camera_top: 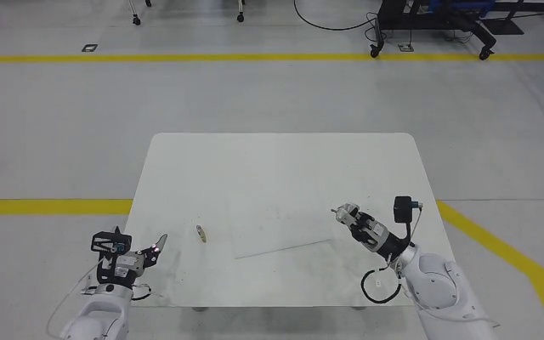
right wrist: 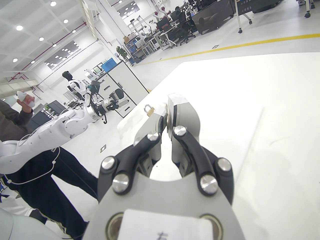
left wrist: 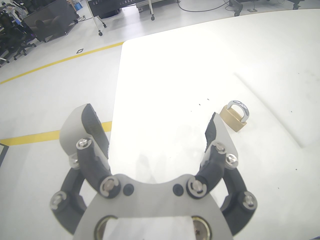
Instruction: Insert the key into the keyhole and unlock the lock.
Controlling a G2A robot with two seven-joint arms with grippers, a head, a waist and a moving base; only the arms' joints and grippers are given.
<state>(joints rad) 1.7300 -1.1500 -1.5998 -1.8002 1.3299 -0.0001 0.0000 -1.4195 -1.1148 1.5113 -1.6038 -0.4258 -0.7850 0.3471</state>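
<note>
Though largely hidden between tight right jaws, key [right wrist: 165, 114]; lock [left wrist: 232, 121] well apart.

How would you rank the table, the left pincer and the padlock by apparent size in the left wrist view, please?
1. table, largest.
2. left pincer, though it sits nearest the camera, so this is appearance only.
3. padlock, smallest.

White table [camera_top: 280, 161]; brass padlock [camera_top: 201, 232] standing on it, left side, near front edge.
</note>
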